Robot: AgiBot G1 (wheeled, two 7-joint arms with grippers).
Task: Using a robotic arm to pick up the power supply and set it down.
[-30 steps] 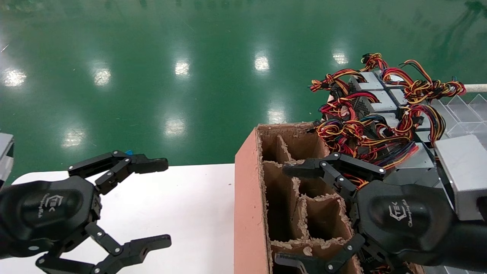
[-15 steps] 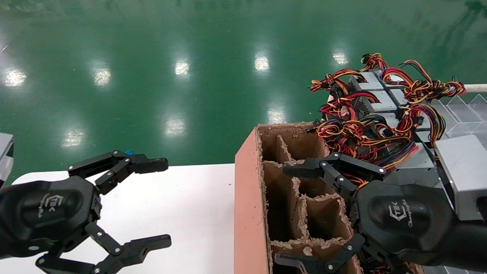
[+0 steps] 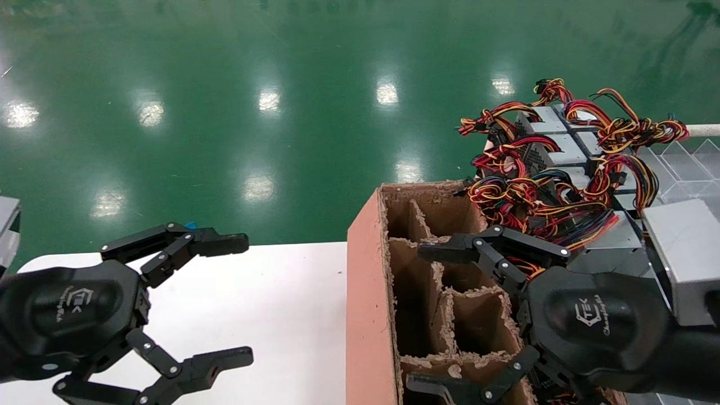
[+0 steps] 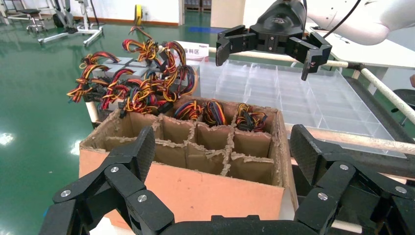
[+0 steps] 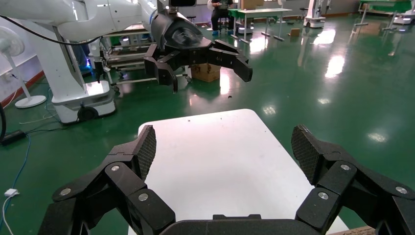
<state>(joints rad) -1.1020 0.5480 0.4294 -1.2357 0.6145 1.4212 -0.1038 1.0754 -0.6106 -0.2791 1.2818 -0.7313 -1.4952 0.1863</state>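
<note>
Several grey power supplies (image 3: 557, 149) with red, yellow and black wire bundles are stacked beyond the far right corner of a brown divided cardboard box (image 3: 365, 281). In the left wrist view the power supplies (image 4: 117, 68) lie behind the cardboard box (image 4: 195, 186), and wire bundles (image 4: 215, 111) sit in its far cells. My right gripper (image 3: 424, 318) hovers open and empty over the box, pointing left. Over the white table (image 3: 270, 292), my left gripper (image 3: 233, 301) is open and empty and faces the box. Each wrist view shows the other arm: the right gripper (image 4: 266, 56) and the left gripper (image 5: 205, 73).
A clear plastic divided tray (image 3: 686, 163) lies to the right of the power supplies, with a white rail along its far side. Green floor surrounds the table. The near cells of the cardboard box look empty.
</note>
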